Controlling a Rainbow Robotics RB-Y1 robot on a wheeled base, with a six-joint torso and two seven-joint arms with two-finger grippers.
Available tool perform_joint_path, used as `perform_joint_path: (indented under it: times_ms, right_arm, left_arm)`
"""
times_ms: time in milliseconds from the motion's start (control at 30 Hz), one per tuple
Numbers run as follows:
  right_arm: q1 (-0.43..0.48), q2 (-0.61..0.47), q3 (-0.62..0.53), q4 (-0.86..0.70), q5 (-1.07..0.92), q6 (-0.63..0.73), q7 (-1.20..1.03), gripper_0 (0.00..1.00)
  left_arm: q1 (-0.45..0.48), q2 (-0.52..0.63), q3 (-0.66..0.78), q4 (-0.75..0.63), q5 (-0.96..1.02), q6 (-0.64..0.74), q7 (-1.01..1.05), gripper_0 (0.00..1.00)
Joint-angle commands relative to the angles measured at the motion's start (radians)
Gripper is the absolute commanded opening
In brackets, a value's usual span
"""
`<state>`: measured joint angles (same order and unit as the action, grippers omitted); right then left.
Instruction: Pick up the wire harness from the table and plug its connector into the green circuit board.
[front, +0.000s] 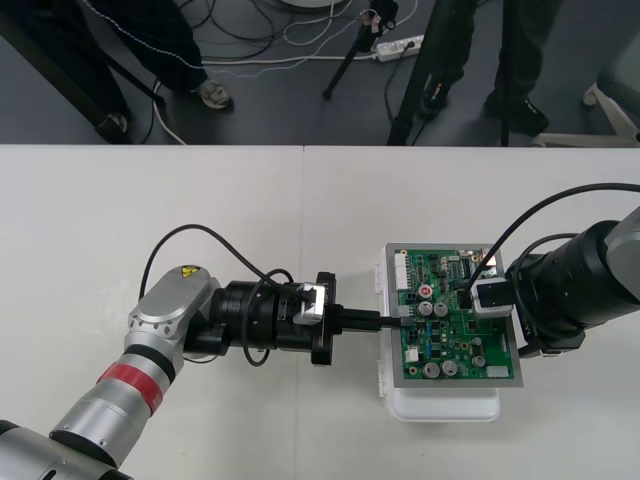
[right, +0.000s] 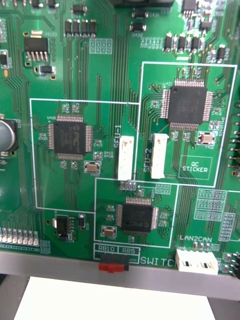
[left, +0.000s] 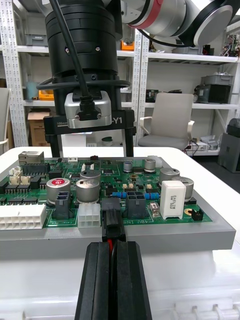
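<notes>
- While my left gripper sits level at the green circuit board, on the board edge nearest my left arm, its fingers are pressed together on the wire harness. Red and black wires show in the slit between them.
- The harness's small black plug juts out just past my fingertips and touches a black header on that same board edge. I cannot tell whether it is fully seated.
- My right gripper stands over the opposite side of the board. Its two fingers are spread wide apart, with nothing between them.
- The board lies on its white base, which rests on the table.
</notes>
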<state>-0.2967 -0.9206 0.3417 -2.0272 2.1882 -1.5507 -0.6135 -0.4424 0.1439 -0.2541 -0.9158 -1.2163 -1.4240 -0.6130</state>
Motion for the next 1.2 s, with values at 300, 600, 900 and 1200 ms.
perform_joint_path:
  times_ms: [300,600,900,1200]
  right_arm:
    - [-0.032,-0.032,0.019,-0.019,-0.013,0.006,0.005,1.0]
    - [-0.032,-0.032,0.019,-0.021,-0.011,0.006,0.005,1.0]
    - [-0.03,-0.032,0.019,-0.021,-0.011,0.006,0.005,1.0]
    - [-0.032,-0.032,0.02,-0.021,-0.011,0.006,0.005,1.0]
  left_arm:
    - [-0.016,-0.026,-0.036,-0.009,-0.019,0.036,-0.097,0.0]
    - [-0.016,-0.029,-0.036,-0.021,-0.005,0.043,-0.111,0.0]
    - [-0.016,-0.033,-0.037,-0.048,0.004,0.062,-0.122,0.0]
    - [-0.016,-0.037,-0.053,-0.049,0.009,0.062,-0.129,0.0]
